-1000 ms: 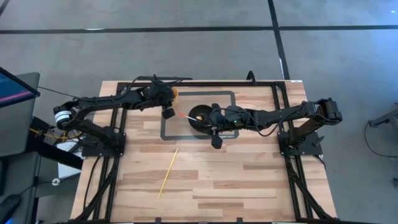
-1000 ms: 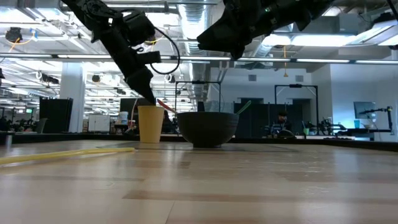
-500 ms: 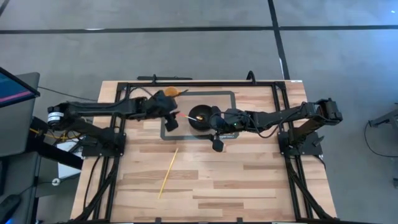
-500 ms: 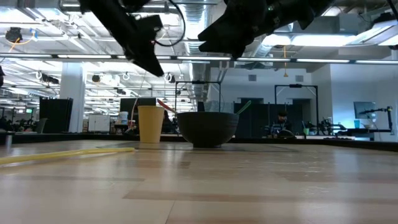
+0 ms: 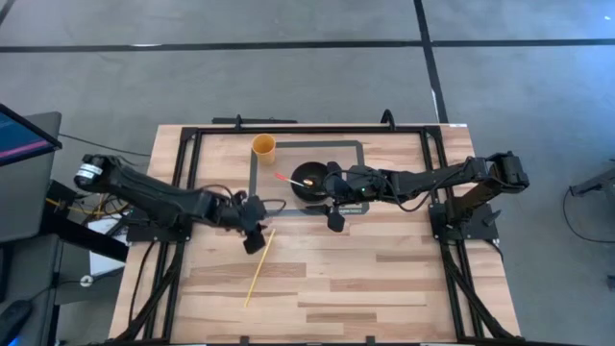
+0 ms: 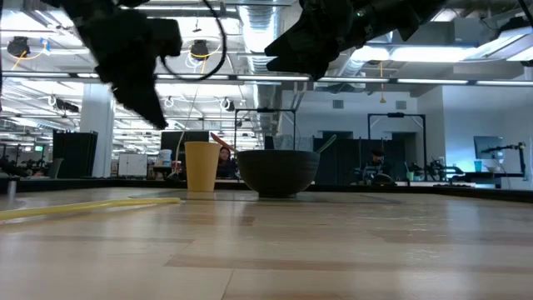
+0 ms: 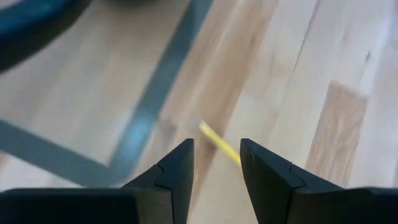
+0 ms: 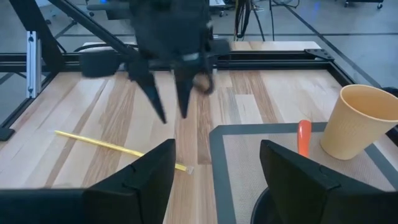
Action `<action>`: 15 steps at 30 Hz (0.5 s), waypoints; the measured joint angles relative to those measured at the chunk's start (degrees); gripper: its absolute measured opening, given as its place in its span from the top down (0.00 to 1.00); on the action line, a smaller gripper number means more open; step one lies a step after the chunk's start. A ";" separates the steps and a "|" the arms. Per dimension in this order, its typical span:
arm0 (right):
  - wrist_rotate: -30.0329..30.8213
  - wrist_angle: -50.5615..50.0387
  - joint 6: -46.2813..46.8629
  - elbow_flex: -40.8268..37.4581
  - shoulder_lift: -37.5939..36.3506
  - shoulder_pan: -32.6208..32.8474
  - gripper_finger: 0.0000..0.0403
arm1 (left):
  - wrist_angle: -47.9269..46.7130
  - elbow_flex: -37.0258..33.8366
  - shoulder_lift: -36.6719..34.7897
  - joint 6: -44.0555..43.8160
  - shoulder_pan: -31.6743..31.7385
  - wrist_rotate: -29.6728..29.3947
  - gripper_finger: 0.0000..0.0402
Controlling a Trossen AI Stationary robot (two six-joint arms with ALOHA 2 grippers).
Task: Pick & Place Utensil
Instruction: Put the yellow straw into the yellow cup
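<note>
I am hovering my left gripper (image 5: 255, 236), fingers apart, over the yellow chopstick (image 5: 259, 268) near the bowl (image 5: 309, 183); closing off-centre could flick it away.

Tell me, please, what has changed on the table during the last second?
The left gripper left the yellow cup, swung across the table and now hangs open above one end of the yellow stick. It holds nothing. The right gripper stayed open beside the black bowl. Cup, bowl, stick and the orange utensil did not move.
</note>
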 joint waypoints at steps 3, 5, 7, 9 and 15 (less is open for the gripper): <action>0.00 0.00 0.02 0.00 0.00 0.00 0.44 | 0.32 -0.73 2.59 -4.47 -2.81 -0.46 0.67; 0.00 -0.02 0.13 0.00 0.00 0.00 0.44 | 0.42 -1.03 5.02 -6.85 -3.95 -1.64 0.67; 0.00 0.00 0.13 0.00 0.00 0.00 0.44 | 0.87 -1.08 7.56 -7.93 -4.83 -2.13 0.67; 0.00 -0.02 0.13 0.00 0.00 0.00 0.44 | 2.56 -1.06 10.03 -7.98 -5.53 -2.20 0.67; -0.02 -0.04 0.13 0.00 0.00 0.00 0.44 | 4.88 -1.06 15.87 -11.27 -5.91 -1.88 0.67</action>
